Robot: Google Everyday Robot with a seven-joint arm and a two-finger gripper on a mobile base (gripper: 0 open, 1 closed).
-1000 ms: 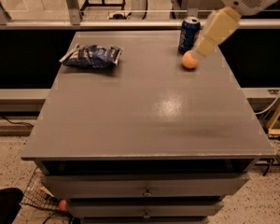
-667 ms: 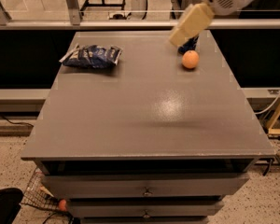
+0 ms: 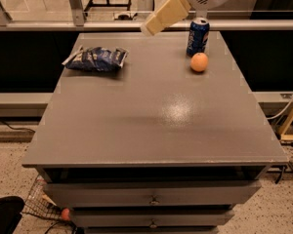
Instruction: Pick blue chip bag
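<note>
Cream gripper (image 3: pixel 154 26): had swung left from over the can (image 3: pixel 198 36) and orange (image 3: pixel 199 62), and hung high above the table's (image 3: pixel 161 130) far edge; whether released or clenched, I could not tell. Bag (image 3: pixel 95 59): dark blue, lay flat at far left, untouched, well apart from the gripper. My reading: approach under way, descent not yet begun. Arm: cut off at top right. Bag's white markings: too crumpled to read.
</note>
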